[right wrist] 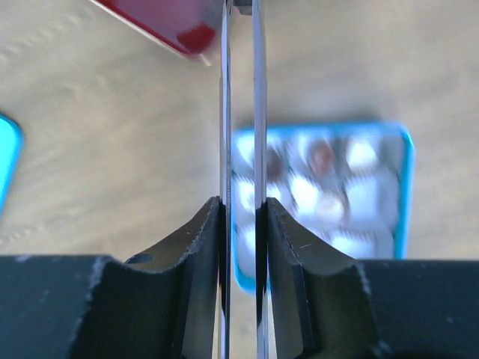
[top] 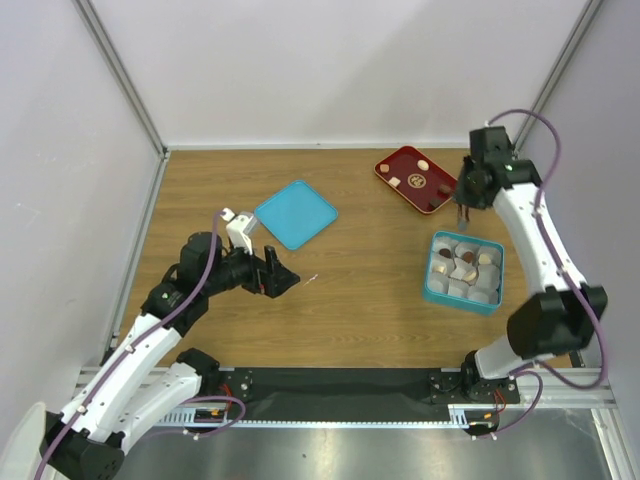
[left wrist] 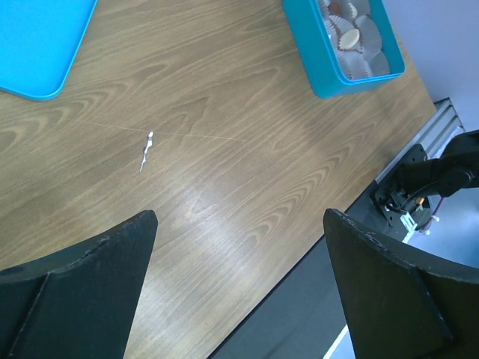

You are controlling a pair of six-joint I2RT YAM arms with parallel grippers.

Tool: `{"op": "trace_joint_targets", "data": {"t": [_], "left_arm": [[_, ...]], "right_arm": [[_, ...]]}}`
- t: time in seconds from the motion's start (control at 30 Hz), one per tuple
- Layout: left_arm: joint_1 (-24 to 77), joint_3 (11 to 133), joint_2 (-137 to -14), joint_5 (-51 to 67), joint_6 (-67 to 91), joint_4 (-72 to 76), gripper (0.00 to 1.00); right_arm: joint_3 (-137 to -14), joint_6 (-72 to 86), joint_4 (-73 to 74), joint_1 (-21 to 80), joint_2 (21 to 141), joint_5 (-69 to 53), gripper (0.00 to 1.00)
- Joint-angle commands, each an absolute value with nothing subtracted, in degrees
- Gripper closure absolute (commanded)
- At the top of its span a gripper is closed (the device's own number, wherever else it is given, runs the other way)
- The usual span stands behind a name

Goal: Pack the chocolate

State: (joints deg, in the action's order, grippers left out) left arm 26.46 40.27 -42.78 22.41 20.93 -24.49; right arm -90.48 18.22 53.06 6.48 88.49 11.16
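A wood-grain desk (top: 350, 310) sits between pale walls, with the two arms bolted at its near edge. The right jaws carry two thin blades (right wrist: 224, 112) that stand almost together, a narrow slit between them. They pinch something small at the tip. Just beside that tip lies the dark red tray (top: 405, 160), with a few pieces of the chocolate (top: 423, 165) on it, cream, tan and dark. Just on the other side of the blades, nearer the arm's base, stands the teal box (top: 430, 290). Its white paper cups (left wrist: 359, 34) hold more pieces, some dark and some pale. The left jaws are spread wide with nothing between them, the fingers (left wrist: 75, 292) above bare wood. Just ahead of them lies a small white scrap (left wrist: 146, 152). Farther out and to one side, the shallow teal lid (top: 296, 213) rests flat on the desk, well apart from the box.
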Motion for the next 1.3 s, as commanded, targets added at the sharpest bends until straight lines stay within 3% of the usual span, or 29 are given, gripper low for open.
{"op": "trace_joint_targets", "data": {"t": [0.0,0.47,1.27], "left_arm": [[25.9,40.5,-41.1,24.7,20.8,-21.5,0.00],[26.0,40.1,-39.2,26.7,21.4,-20.6,0.00],[26.5,40.2,-38.9,26.8,21.4,-20.9,0.00]], "right_arm": [[-84.3,22.4,59.0,4.7,81.6,11.9,0.75],[-70.8,25.7,69.3,-3.1,64.9,8.3,0.75],[-61.3,25.5,66.0,-5.4,63.5,11.2,0.73]]}}
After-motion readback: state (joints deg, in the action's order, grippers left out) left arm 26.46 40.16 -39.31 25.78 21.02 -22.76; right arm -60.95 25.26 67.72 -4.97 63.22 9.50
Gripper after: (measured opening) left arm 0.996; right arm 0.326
